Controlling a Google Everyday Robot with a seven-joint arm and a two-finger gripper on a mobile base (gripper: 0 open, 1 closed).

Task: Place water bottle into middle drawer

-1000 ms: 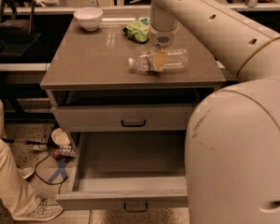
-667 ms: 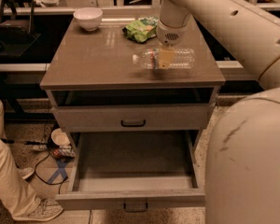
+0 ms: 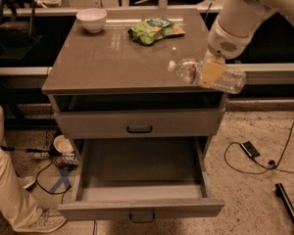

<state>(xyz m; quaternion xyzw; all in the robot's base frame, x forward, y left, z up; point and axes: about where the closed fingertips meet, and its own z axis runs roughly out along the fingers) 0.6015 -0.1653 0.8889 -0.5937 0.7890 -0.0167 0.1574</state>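
The water bottle [image 3: 225, 77] is clear and ribbed; it lies sideways in the air over the cabinet top's right front corner, one end past the edge. My gripper [image 3: 209, 72] comes down from the upper right and is shut on the bottle around its middle, a yellowish finger [image 3: 211, 71] across its front. The middle drawer [image 3: 142, 182] is pulled wide open below, grey, with a bare flat floor and a small dark handle on its front. The like grey drawer [image 3: 138, 124] above it is closed.
A white bowl [image 3: 91, 19] and a green snack bag [image 3: 155, 30] sit at the back of the cabinet top [image 3: 112, 58]. A person's leg and shoe [image 3: 12, 195] are at the left. Cables [image 3: 257, 155] and a dark bar [image 3: 290, 207] lie on the floor at the right.
My gripper has lifted the water bottle off the cabinet top and carried it right and forward, to the right front corner. My arm has swung away to the right.
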